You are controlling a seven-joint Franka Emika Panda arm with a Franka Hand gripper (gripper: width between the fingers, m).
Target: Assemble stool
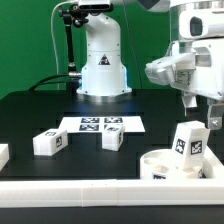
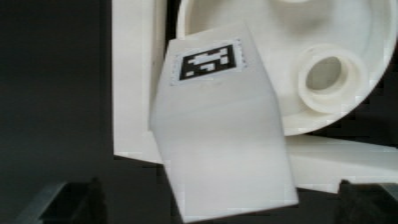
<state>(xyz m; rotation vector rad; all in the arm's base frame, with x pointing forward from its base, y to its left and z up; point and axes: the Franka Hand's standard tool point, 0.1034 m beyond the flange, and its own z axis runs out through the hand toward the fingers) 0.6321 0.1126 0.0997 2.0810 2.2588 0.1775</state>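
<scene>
Fingers: my fingers (image 2: 68, 203) stand spread wide, one dark tip on each side of the leg. Neither touches it and nothing is held.
Gripper: my gripper (image 1: 201, 108) is down at the standing leg, its tips on either side of the upper end.
Leg: the leg (image 2: 222, 130) stands on end on the seat with its tag towards the wrist camera. I cannot tell whether it is home in a socket or only resting there.
Seat: the seat (image 1: 155, 168) lies at the exterior view's right, close against the white fence (image 1: 90, 195). One open round hole (image 2: 329, 75) shows just beside the leg.
Step, as I judge it: come down over this leg and take it so it can be seated firmly.
Doing it well: I centre the leg between the tips, line the pads up with its flat faces and descend slowly. I close only once both tips are well below its top.
Risk: an off-centre descent could knock the leg over or push the seat along the fence.
Waiting parts: a loose leg (image 1: 50, 142) and a second loose leg (image 1: 113, 138) lie on the table (image 1: 30, 110), near the marker board (image 1: 100, 125).
</scene>
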